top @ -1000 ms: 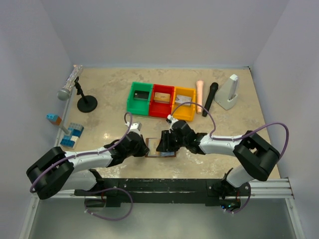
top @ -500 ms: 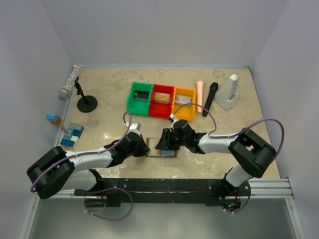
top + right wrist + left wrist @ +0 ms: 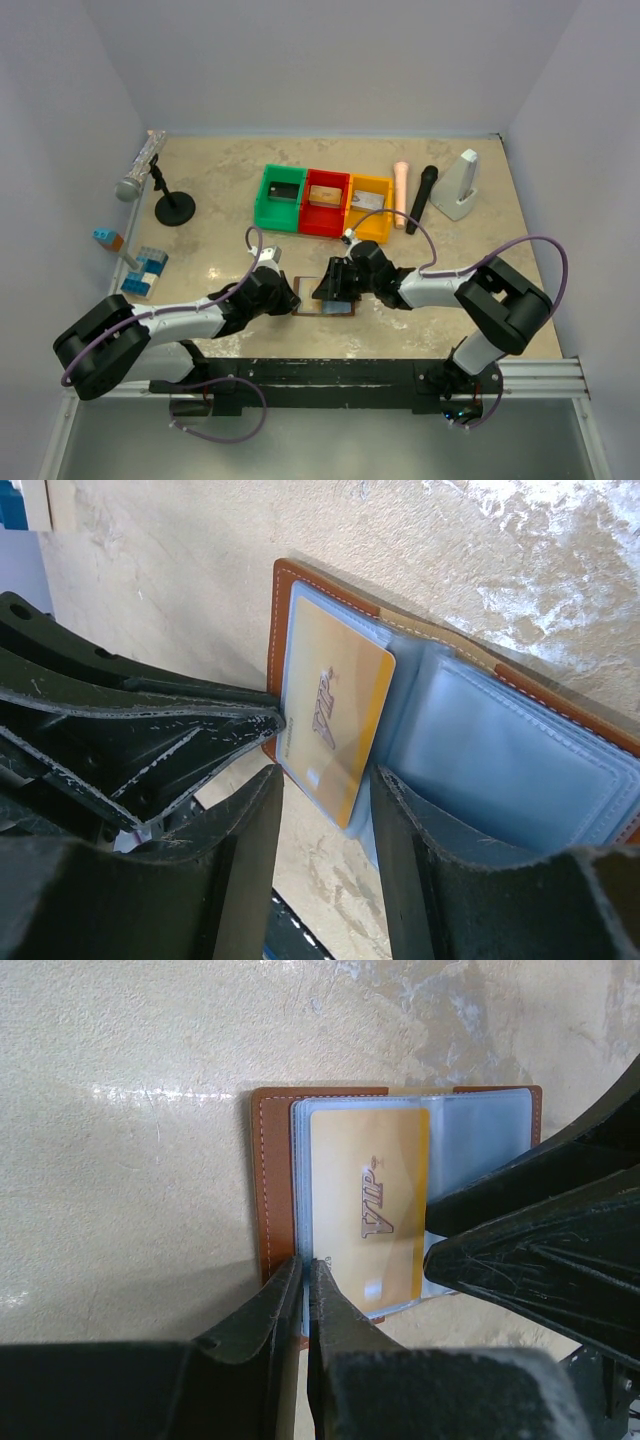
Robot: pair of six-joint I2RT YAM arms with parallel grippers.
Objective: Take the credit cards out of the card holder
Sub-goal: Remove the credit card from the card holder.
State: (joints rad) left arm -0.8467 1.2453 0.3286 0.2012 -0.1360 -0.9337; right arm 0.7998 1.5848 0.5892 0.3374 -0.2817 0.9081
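The brown card holder (image 3: 322, 302) lies open on the table between my two grippers. In the left wrist view its brown cover (image 3: 270, 1160) shows grey-blue clear sleeves, and a tan-gold "VIP" credit card (image 3: 370, 1200) sits in the top sleeve. My left gripper (image 3: 305, 1262) is shut on the holder's near-left sleeve edge. My right gripper (image 3: 328, 775) is open, with one finger on each side of the gold card's (image 3: 335, 705) lower corner. In the top view the left gripper (image 3: 290, 297) and the right gripper (image 3: 331, 290) meet over the holder. Other cards are hidden.
Green (image 3: 262, 200), red (image 3: 308, 208) and yellow (image 3: 386, 212) bins stand in a row behind the holder. A pink cylinder (image 3: 400, 190), black microphone (image 3: 421, 198) and white stand (image 3: 460, 185) lie back right. A mic stand (image 3: 172, 205), silver microphone (image 3: 140, 165) and blue blocks (image 3: 145, 270) are left.
The right arm has edged slightly left toward the holder. The left gripper and the holder have stayed in place.
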